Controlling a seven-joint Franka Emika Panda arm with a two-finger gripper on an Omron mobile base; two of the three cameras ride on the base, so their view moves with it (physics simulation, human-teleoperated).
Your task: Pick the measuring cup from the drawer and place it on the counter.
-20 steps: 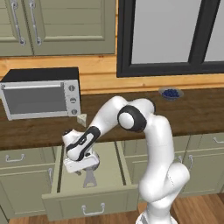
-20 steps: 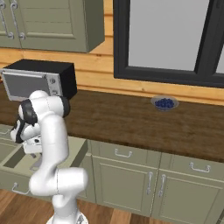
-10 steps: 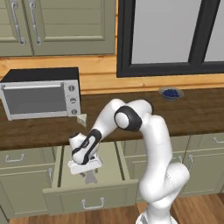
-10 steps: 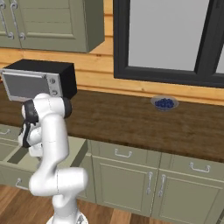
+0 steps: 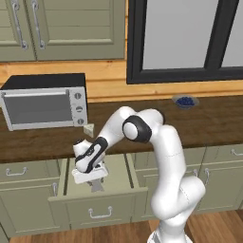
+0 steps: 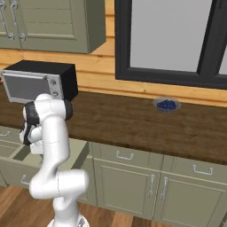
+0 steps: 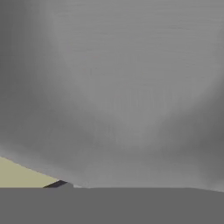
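The wide olive-green drawer (image 5: 102,206) stands pulled out under the dark wood counter (image 5: 204,121), its pale inside showing. My gripper (image 5: 93,180) reaches down into it, the hand low over the drawer floor. A bit of the grey measuring cup (image 5: 98,186) shows just under the hand. In the hand view the cup's grey metal surface (image 7: 122,96) sits very close to the camera, with a strip of the beige drawer floor (image 7: 19,177) at the lower left. The fingertips are hidden, so I cannot tell whether they are open or shut. From the right, the arm covers the drawer (image 6: 15,153).
A microwave (image 5: 45,102) sits on the counter at the left, with a pale yellow wedge (image 5: 88,129) beside it. A small blue-filled bowl (image 5: 185,100) stands at the back right of the counter (image 6: 133,122). Narrower drawers and cabinet doors flank the open drawer.
The hand has dropped lower into the drawer, down onto the measuring cup. The drawer has slid partway in; the counter items have not moved.
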